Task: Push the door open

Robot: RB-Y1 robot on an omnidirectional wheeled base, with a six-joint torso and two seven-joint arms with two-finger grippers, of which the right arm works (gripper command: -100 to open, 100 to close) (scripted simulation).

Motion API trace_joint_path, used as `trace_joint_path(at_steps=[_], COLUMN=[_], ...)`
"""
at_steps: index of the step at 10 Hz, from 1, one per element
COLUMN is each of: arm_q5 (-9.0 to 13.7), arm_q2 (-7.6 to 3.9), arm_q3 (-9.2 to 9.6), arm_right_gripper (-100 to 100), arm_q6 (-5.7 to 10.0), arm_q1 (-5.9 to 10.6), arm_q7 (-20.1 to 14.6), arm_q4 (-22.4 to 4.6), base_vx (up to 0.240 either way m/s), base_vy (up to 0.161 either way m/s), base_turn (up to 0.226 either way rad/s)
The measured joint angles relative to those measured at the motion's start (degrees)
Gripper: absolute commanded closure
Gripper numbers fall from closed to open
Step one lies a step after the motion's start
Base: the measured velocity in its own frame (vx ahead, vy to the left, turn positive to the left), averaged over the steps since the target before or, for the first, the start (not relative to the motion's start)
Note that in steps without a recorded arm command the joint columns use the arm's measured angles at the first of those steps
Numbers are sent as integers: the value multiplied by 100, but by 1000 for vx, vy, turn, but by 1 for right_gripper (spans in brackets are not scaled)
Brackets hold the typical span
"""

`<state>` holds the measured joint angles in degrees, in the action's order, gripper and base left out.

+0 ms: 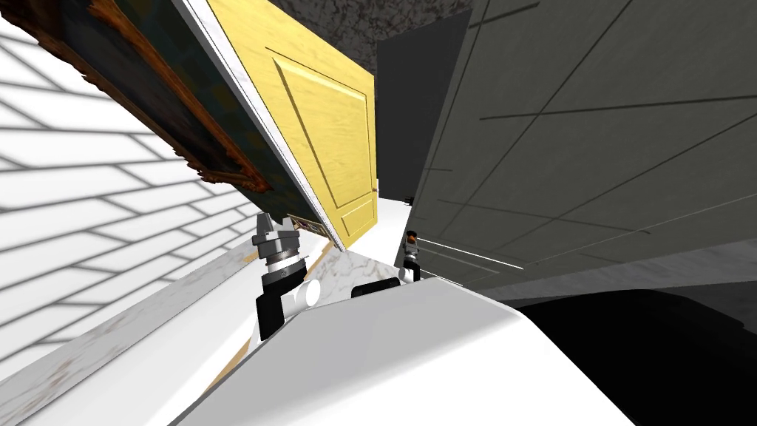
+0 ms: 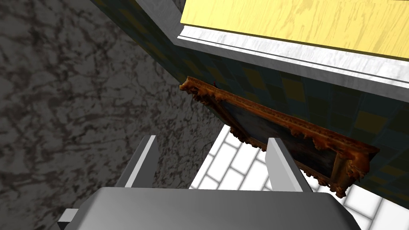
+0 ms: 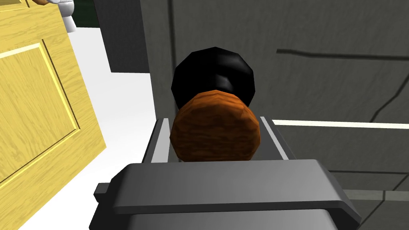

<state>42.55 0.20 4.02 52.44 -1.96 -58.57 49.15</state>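
Right gripper is on the brown wooden doorknob. Jaws are clamped on it, one finger pressed to each side. The knob sits on a black rosette mounted on the dark grey door, whose face has thin seam lines and one pale stripe.

In the head view the grey door runs up the right side at a steep slant. The knob is low on it near its left edge, just above my chest tip.

A yellow panelled door stands left of it, swung at an angle, with its near bottom corner close to the right hand. White floor shows between the two doors.

Left gripper is raised at my left, beside the yellow door's white frame. Its jaws are apart and hold nothing.
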Motion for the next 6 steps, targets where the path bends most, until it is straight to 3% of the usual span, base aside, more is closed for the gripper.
trace_joint_path(at_steps=[3,5,6], arm_q5=[-1,20,43], arm_q2=[4,-5,-37], arm_q3=[6,-2,-25], arm_right_gripper=[100,100,100], arm_q6=[-18,-67,-47], arm_q1=[-15,-87,-46], arm_q7=[6,37,22], arm_q4=[-17,44,-62], base_vx=[-7,139,185], base_vy=[3,-8,-31], base_turn=[1,-30,-30])
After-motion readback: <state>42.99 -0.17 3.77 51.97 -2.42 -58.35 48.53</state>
